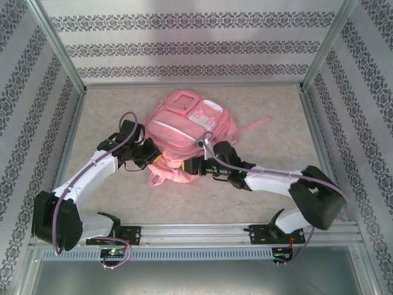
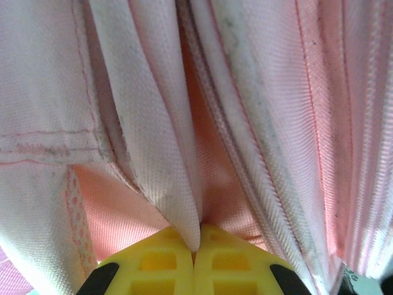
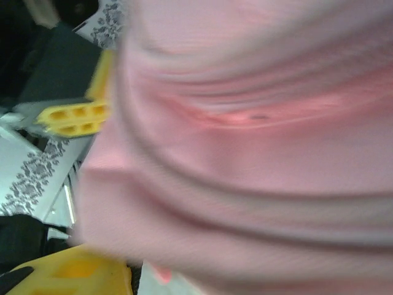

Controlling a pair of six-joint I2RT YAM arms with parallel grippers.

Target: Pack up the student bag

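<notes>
In the top external view, the student bag (image 1: 187, 123) is seen lying flat on the table (image 1: 274, 203), pockets up, well beyond the arm bases. Its long axis is judged to run from the near end, where the straps trail, to the far end, tilted only slightly to the right, so it points roughly straight away from the arm bases. The left gripper (image 1: 149, 155) is set against the bag's near-left edge, with the bulk of the bag beyond it and to its right. The right gripper (image 1: 195, 166) is placed at the near end by the straps, with the bag ahead of it and to its left. Both are touching the bag, so neither arm can be called the nearer.

In the left wrist view, the left gripper (image 2: 196, 261) is shown with its yellow tips pressed together on a fold of the bag's fabric (image 2: 178, 184). The pleats run straight ahead of the tips.

In the right wrist view, which is blurred, the right gripper (image 3: 83, 196) has its fingers (image 3: 73, 120) standing apart, with pink fabric (image 3: 258, 153) bulging between and ahead of them. It is not clamped.
</notes>
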